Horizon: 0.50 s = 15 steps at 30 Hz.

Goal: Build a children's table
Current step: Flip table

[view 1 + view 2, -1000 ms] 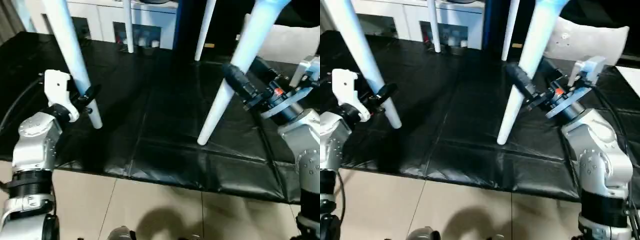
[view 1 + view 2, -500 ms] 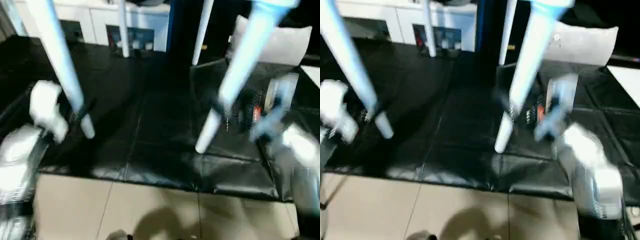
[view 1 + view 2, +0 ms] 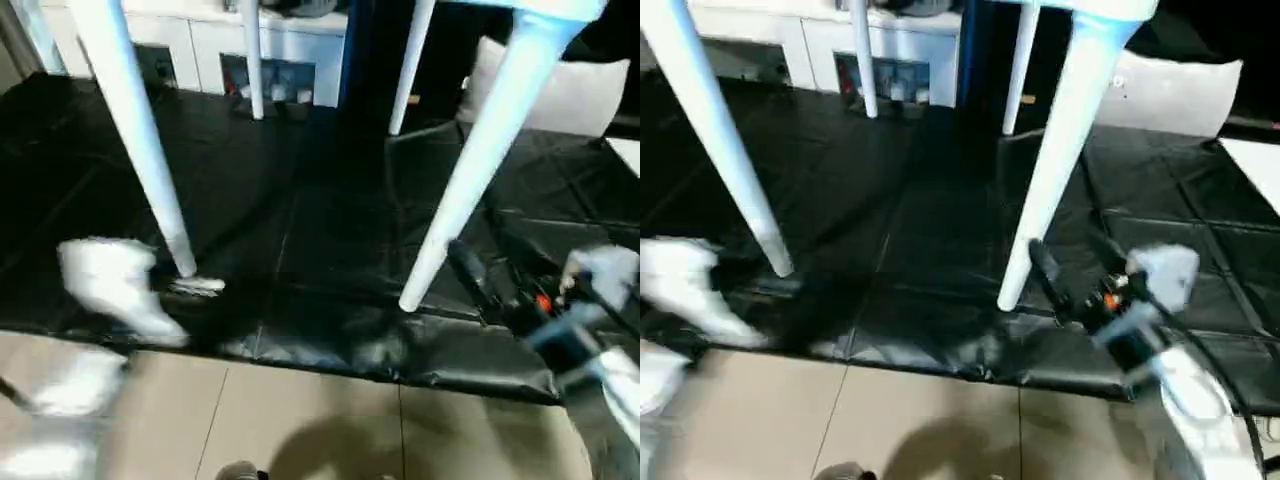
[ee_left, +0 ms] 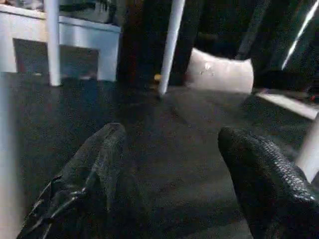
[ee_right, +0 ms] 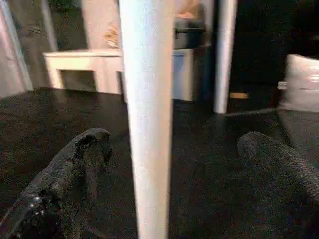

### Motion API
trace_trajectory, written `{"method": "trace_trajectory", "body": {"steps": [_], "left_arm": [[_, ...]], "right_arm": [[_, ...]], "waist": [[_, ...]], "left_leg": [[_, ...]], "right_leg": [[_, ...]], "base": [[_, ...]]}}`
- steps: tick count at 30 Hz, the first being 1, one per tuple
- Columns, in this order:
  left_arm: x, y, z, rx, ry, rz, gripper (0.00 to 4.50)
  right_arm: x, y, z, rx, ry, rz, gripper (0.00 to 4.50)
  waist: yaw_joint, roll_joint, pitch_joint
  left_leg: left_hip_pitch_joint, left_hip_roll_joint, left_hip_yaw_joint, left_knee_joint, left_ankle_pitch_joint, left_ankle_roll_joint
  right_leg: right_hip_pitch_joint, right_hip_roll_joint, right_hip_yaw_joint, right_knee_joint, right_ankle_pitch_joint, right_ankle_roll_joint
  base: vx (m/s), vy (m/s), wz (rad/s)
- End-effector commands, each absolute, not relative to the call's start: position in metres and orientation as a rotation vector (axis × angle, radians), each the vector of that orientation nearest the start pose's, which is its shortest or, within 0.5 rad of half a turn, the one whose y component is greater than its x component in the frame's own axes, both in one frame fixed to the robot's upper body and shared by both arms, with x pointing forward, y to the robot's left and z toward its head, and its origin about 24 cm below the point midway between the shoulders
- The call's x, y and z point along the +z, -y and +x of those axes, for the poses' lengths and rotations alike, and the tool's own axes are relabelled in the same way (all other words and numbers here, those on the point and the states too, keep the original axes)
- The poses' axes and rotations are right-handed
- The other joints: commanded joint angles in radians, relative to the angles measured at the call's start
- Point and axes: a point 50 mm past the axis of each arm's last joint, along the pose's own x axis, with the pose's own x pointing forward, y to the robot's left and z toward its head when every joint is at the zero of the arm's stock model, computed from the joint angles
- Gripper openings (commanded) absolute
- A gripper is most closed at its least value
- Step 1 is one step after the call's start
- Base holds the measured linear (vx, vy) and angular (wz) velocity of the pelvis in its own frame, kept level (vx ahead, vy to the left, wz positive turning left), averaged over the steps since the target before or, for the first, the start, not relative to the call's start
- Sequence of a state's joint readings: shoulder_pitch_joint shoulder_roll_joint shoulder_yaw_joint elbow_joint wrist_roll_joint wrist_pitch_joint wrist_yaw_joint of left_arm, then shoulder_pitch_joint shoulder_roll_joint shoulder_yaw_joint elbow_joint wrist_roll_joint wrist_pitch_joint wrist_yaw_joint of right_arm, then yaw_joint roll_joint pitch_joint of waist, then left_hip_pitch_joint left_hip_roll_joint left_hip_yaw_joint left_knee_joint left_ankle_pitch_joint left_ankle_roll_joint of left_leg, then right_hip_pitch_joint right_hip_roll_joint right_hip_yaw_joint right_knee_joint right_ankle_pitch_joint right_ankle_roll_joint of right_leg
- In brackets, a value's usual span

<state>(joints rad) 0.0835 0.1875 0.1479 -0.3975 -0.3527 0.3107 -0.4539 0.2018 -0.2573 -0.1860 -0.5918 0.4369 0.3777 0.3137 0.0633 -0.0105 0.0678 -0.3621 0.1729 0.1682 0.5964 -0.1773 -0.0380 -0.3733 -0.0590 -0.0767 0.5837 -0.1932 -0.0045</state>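
Right wrist view: right gripper (image 5: 164, 184) spread wide, near right leg (image 5: 147, 114) between its fingers, ungrasped. Left gripper (image 4: 172, 184) open, empty. Children's table (image 3: 1080, 130) stands upright on four legs on black worktop (image 3: 330, 230). Advice: withdraw both arms straight, avoid nudging legs.

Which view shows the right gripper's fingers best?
Right wrist view: both fingers stand wide apart, with a white leg between and beyond them. The eye views show the right gripper blurred, low beside that leg's foot.
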Motion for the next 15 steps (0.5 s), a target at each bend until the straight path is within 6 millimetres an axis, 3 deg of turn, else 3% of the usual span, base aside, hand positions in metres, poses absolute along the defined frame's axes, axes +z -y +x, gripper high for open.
{"method": "trace_trajectory", "body": {"steps": [1,2,3,4,5,6,7,8,9,10,11,12,13,14,15], "left_arm": [[0.092,-0.183,0.225,-0.345,0.024,-0.103,3.39],[0.086,-0.184,0.225,-0.321,-0.009,-0.086,3.39],[0.084,-0.184,0.224,-0.317,-0.015,-0.075,3.39],[0.083,-0.184,0.224,-0.314,-0.020,-0.068,3.39],[0.083,-0.183,0.224,-0.309,-0.022,-0.068,3.39],[0.083,-0.183,0.224,-0.301,-0.026,-0.070,3.39],[0.082,-0.181,0.224,-0.296,-0.037,-0.066,3.39],[0.081,-0.181,0.223,-0.296,-0.043,-0.064,3.39],[0.080,-0.180,0.222,-0.305,-0.050,-0.060,3.39],[0.079,-0.180,0.221,-0.305,-0.056,-0.056,3.39],[0.078,-0.179,0.221,-0.304,-0.059,-0.054,3.39],[0.076,-0.180,0.220,-0.299,-0.067,-0.055,3.39],[0.075,-0.181,0.219,-0.298,-0.069,-0.056,3.39],[0.074,-0.182,0.216,-0.300,-0.080,-0.050,3.39],[0.072,-0.182,0.215,-0.304,-0.092,-0.037,3.39]], "right_arm": [[0.113,0.193,0.201,0.269,0.033,0.073,4.50],[0.109,0.186,0.204,0.280,0.003,0.079,4.50],[0.106,0.181,0.205,0.294,-0.026,0.086,4.50],[0.104,0.178,0.206,0.302,-0.046,0.090,4.50],[0.101,0.176,0.207,0.301,-0.073,0.083,4.50],[0.098,0.175,0.208,0.295,-0.093,0.077,4.50],[0.095,0.175,0.210,0.288,-0.109,0.064,4.50],[0.095,0.175,0.210,0.286,-0.110,0.055,4.50],[0.094,0.173,0.210,0.300,-0.111,0.047,4.50],[0.092,0.173,0.211,0.304,-0.124,0.038,4.50],[0.091,0.174,0.213,0.306,-0.136,0.030,4.50],[0.089,0.173,0.214,0.314,-0.149,0.033,4.50],[0.088,0.172,0.214,0.317,-0.151,0.036,4.50],[0.086,0.170,0.213,0.328,-0.160,0.038,4.50],[0.085,0.168,0.213,0.336,-0.161,0.035,4.50]], "waist": [[-0.020,0.013,-0.029],[-0.033,0.019,-0.023],[-0.054,0.025,-0.023],[-0.053,0.033,-0.022],[-0.050,0.037,-0.019],[-0.021,0.036,-0.021],[-0.022,0.019,-0.018],[-0.029,-0.024,-0.002],[-0.051,-0.020,0.004],[-0.036,-0.016,-0.014],[-0.019,-0.005,-0.028],[-0.029,0.021,-0.033],[-0.040,0.030,-0.055],[-0.046,0.037,-0.069],[-0.045,0.026,-0.083]], "left_leg": [[0.036,0.047,-0.049,-0.086,-0.627,-0.073],[0.037,0.050,-0.055,-0.092,-0.670,-0.070],[0.019,0.061,-0.070,-0.114,-0.727,-0.077],[-0.002,0.074,-0.081,-0.138,-0.774,-0.083],[-0.042,0.099,-0.081,-0.202,-0.893,-0.098],[-0.055,0.099,-0.052,-0.223,-0.919,-0.095],[-0.034,0.082,-0.036,-0.208,-0.881,-0.091],[0.129,-0.016,-0.016,0.058,-0.615,-0.085],[0.078,-0.065,-0.073,0.158,-0.212,-0.022],[0.024,-0.045,-0.089,0.127,-0.157,-0.013],[-0.010,0.011,-0.101,0.009,-0.185,-0.011],[0.003,0.054,-0.110,-0.051,-0.156,0.027],[-0.004,0.072,-0.112,-0.060,-0.089,0.070],[-0.043,0.076,-0.104,-0.075,-0.008,0.170],[-0.082,0.051,-0.084,-0.061,0.111,0.284]], "right_leg": [[-0.003,-0.077,0.014,-0.147,-0.738,0.039],[0.006,-0.073,-0.007,-0.154,-0.727,0.043],[0.034,-0.071,-0.020,-0.132,-0.663,0.039],[0.057,-0.066,-0.011,-0.092,-0.600,0.027],[0.095,-0.048,0.001,0.019,-0.443,-0.009],[0.093,-0.040,0.032,0.100,-0.301,-0.025],[0.064,-0.041,0.056,0.077,-0.412,-0.013],[-0.134,-0.111,0.050,-0.205,-1.015,0.043],[-0.092,-0.175,0.076,-0.222,-1.164,0.026],[-0.016,-0.199,0.088,-0.191,-1.062,0.018],[0.041,-0.153,0.054,-0.124,-0.712,-0.026],[-0.003,-0.045,0.022,-0.064,-0.271,-0.091],[-0.004,-0.029,0.016,-0.039,-0.102,-0.118],[-0.003,-0.029,0.005,-0.010,0.027,-0.166],[-0.026,-0.031,0.001,-0.033,0.061,-0.187]], "base": [[0.000,0.000,0.00],[0.000,0.000,0.00],[0.000,0.000,0.00],[0.000,0.000,0.00],[-0.063,0.027,-0.15],[-0.091,-0.028,0.03],[-0.091,-0.028,0.03],[0.020,-0.083,0.14],[0.000,0.000,0.00],[0.000,0.000,0.00],[0.044,0.086,-0.28],[0.000,0.000,0.00],[0.000,0.000,0.00],[-0.099,-0.022,0.20],[-0.097,-0.002,0.03]]}}
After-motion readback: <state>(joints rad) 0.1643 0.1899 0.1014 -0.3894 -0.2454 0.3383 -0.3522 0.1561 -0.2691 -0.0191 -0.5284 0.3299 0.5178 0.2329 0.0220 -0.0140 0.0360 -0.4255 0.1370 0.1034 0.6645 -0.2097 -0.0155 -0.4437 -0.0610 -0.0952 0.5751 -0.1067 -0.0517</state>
